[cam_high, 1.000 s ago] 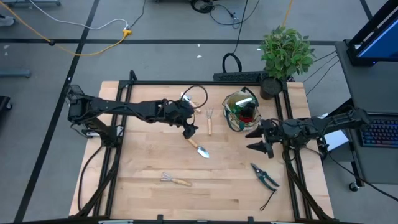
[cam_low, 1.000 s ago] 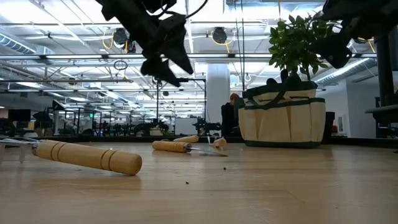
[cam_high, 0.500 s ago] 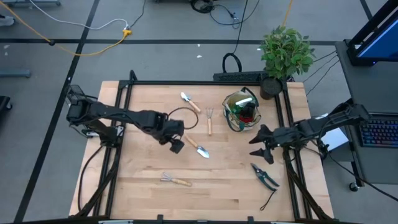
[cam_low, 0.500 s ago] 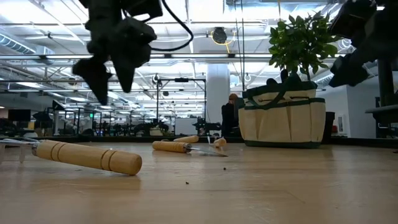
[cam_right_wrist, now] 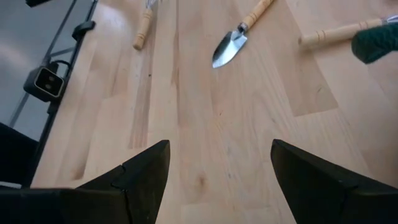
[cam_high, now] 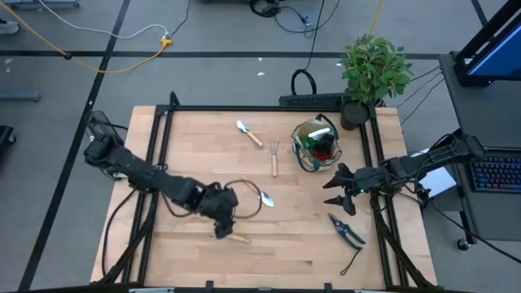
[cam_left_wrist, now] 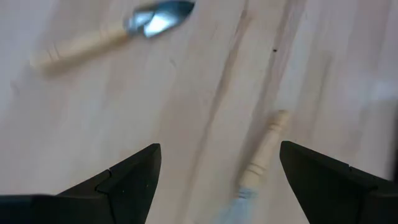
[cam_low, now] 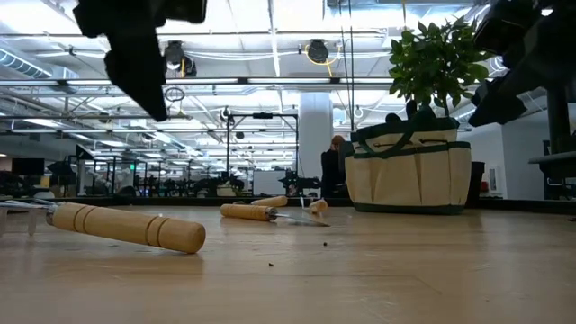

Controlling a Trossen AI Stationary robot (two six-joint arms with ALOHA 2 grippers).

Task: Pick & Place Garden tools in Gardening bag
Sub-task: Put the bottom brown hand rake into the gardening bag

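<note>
My left gripper [cam_high: 221,228] [cam_left_wrist: 219,148] hangs open, pointing down, over a wooden-handled rake [cam_high: 236,238] [cam_left_wrist: 261,155] that lies flat near the table's front; its head is hidden under the gripper in the high view. A trowel [cam_high: 263,197] [cam_left_wrist: 118,34] lies just beyond, at mid-table. A second trowel [cam_high: 248,133] and a small fork [cam_high: 274,159] lie farther back. The beige gardening bag [cam_high: 316,146] [cam_low: 409,171] stands upright at the far right with items inside. Pruning shears [cam_high: 346,230] lie near the right front. My right gripper [cam_high: 330,190] [cam_right_wrist: 220,144] is open in the air between bag and shears.
A leafy potted plant [cam_high: 374,69] stands at the far right corner behind the bag. A black frame rail [cam_high: 163,146] runs along the table's sides. Bare wood [cam_high: 293,244] lies between the rake and the shears.
My left gripper has swung from the far middle of the table toward the near edge, passing the mid-table trowel, sinking a little and turning, and now hangs over the rake. It stayed open. My right gripper has tipped a little downward in place. No tool has moved.
</note>
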